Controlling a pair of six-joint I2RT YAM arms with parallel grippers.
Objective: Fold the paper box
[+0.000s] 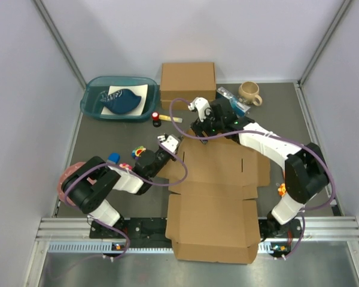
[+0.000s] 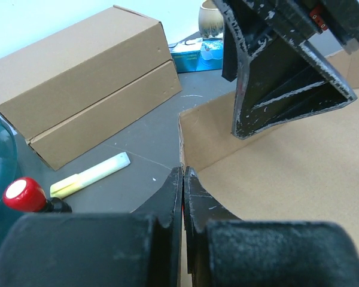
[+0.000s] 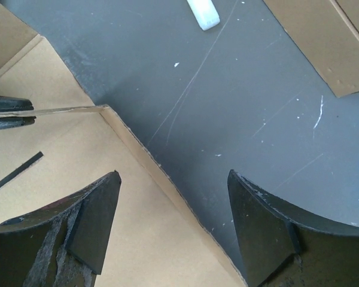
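Left gripper [image 2: 183, 179] clamping a raised flap of the paper box [image 1: 215, 203], right gripper [image 3: 173, 177] pointing down over its far edge, fingers [image 3: 90, 227] closing.

No legible text, label, brand, number or sign in any view.

- Paper box [image 1: 215, 203]: plain brown faces, unprinted.
- Closed cardboard box [image 1: 188, 78] at the far side of the surface [image 1: 107, 134]: plain brown top and sides, unprinted.
- Teal packet [image 2: 191, 57] beside the mug [image 1: 249, 92]: any marking on it is too small to tell.
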